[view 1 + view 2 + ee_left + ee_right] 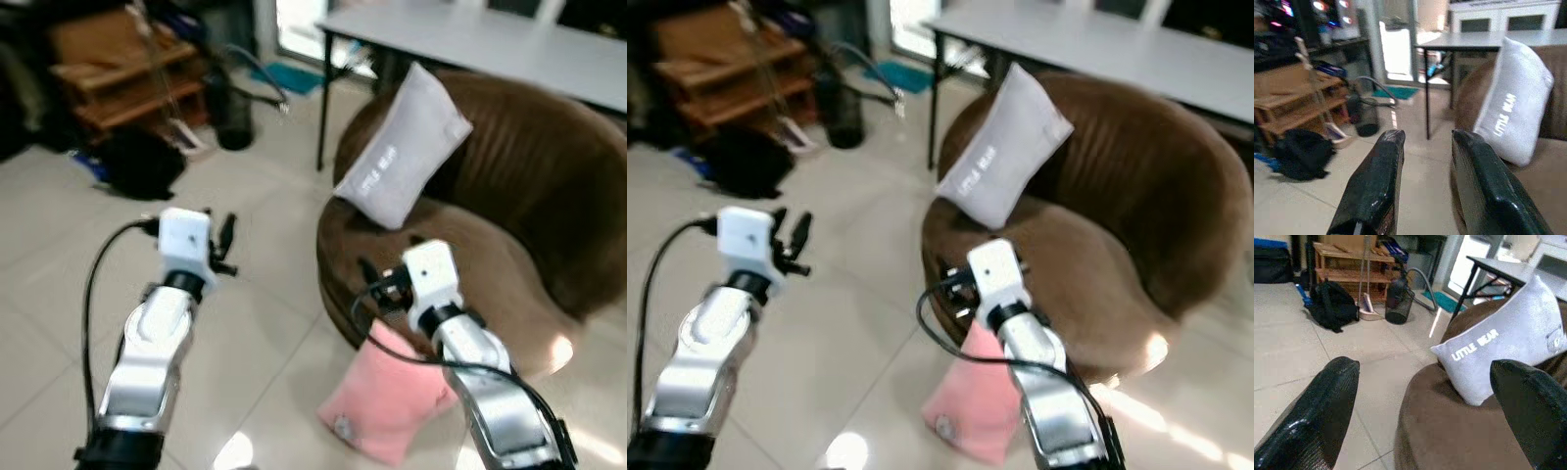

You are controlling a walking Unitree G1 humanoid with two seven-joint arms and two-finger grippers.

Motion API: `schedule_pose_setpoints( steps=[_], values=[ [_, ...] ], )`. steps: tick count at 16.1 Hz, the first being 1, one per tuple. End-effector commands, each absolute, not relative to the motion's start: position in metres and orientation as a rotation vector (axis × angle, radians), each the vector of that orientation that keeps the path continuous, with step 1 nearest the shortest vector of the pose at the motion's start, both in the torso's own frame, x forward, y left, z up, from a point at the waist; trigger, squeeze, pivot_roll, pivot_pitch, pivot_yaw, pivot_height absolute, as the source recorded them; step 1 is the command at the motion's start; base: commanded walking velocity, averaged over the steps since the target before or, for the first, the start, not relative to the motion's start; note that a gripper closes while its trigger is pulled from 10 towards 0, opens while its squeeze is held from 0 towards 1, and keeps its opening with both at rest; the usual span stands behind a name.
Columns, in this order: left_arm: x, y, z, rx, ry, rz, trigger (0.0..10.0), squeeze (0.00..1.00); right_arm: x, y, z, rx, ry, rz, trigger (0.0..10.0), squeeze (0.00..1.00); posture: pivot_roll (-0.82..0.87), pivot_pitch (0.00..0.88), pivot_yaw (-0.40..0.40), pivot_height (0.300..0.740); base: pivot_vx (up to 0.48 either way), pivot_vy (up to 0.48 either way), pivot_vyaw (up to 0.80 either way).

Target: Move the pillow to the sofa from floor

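Observation:
A pink pillow point(387, 401) lies on the tiled floor, leaning against the front of the round brown sofa point(558, 196). A grey pillow with white lettering point(402, 147) stands propped on the sofa's seat against its back. My right gripper point(387, 262) hovers over the sofa's front rim, just above the pink pillow, and the right wrist view shows its fingers point(1322, 406) spread wide with nothing between them. My left gripper point(223, 240) is raised over the bare floor left of the sofa, its fingers point(1376, 186) apart and holding nothing.
A grey table point(470, 39) on black legs stands behind the sofa. At the back left are a wooden shelf point(118, 78), a black bag point(142, 162) on the floor, a black bin point(233, 117) and a hose. Open tiled floor point(59, 284) lies to the left.

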State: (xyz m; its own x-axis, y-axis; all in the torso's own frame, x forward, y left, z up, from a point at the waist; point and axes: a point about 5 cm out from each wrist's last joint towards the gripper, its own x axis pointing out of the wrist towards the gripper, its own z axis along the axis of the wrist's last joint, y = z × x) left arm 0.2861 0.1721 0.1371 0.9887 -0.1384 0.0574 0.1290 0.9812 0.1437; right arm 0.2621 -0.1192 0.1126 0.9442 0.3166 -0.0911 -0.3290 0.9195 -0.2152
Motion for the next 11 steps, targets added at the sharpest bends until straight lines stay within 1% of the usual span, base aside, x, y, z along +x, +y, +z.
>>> schedule_pose_setpoints(
  steps=[1, 7, 8, 11],
  values=[
    [0.2856, 0.1646, 0.1373, 0.139, -0.074, -0.161, 10.0, 0.00, 0.2630, -0.1264, 0.1145, -0.243, 0.050, 0.318, 10.0, 0.00, -0.06, 0.001, 0.008, 0.740, 0.000, -0.480, 0.80],
    [0.2854, 0.1641, 0.1373, 0.136, -0.077, -0.159, 10.0, 0.00, 0.2635, -0.1271, 0.1141, -0.244, 0.051, 0.316, 10.0, 0.00, -0.06, 0.005, 0.006, 0.740, 0.000, -0.471, 0.80],
    [0.2851, 0.1627, 0.1373, 0.123, -0.085, -0.163, 10.0, 0.00, 0.2637, -0.1280, 0.1138, -0.243, 0.051, 0.313, 10.0, 0.00, -0.06, 0.007, 0.006, 0.740, 0.000, 0.000, 0.80],
    [0.2858, 0.1622, 0.1393, 0.123, -0.107, -0.151, 10.0, 0.00, 0.2654, -0.1343, 0.1117, -0.219, 0.063, 0.255, 10.0, 0.00, -0.06, 0.009, 0.006, 0.740, 0.000, 0.000, 0.00]
  ],
)
